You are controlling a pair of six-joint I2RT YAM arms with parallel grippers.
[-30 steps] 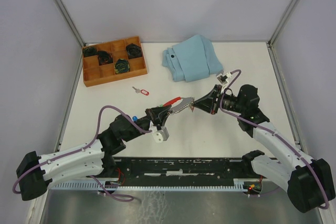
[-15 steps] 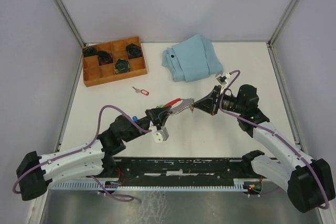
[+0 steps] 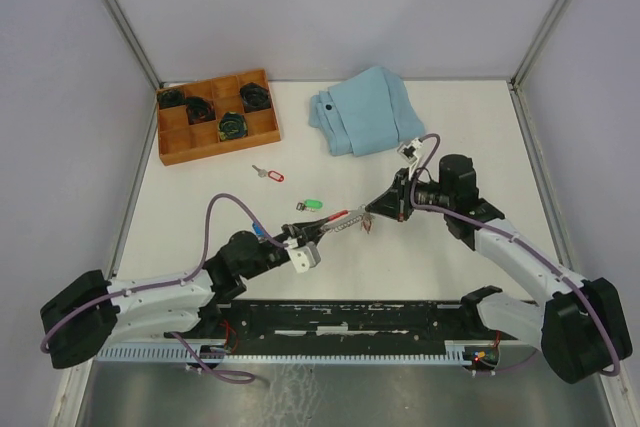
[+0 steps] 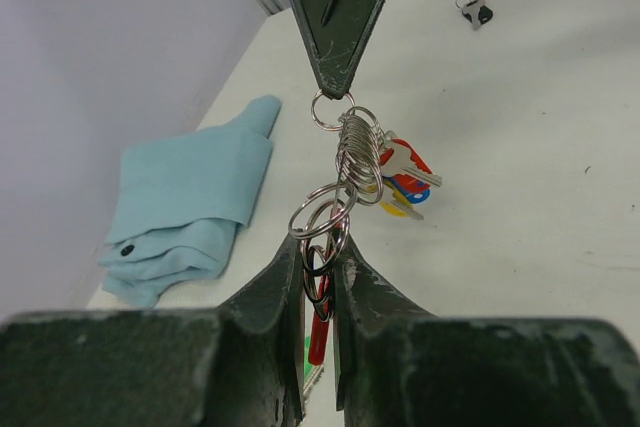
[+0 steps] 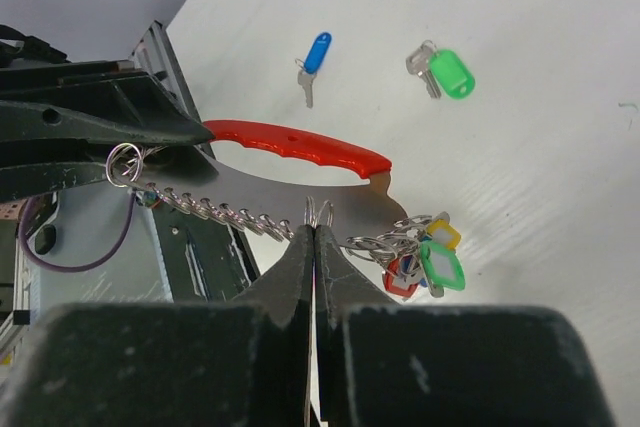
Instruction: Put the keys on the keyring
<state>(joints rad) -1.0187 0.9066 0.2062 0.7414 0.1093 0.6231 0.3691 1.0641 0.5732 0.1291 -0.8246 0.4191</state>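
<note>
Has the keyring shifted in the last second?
Yes. The keyring has dropped toward the table's near edge, farther from the blue cloth.

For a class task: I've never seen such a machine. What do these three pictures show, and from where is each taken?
This is a robot: a left arm and a right arm bolted to a table, each ending in a two-finger gripper. The top picture looks down from above and behind; the other two come from wrist cameras, each showing its own dark fingers at the bottom. The arms hold the keyring between them, a red-handled strip with a row of metal loops: the left gripper clamps one end, the right gripper pinches one loop. A bunch of tagged keys already hangs on it. Loose on the table lie a green-tagged key, a red-tagged key and a blue-tagged key, plus a wooden tray and a folded blue cloth.
</note>
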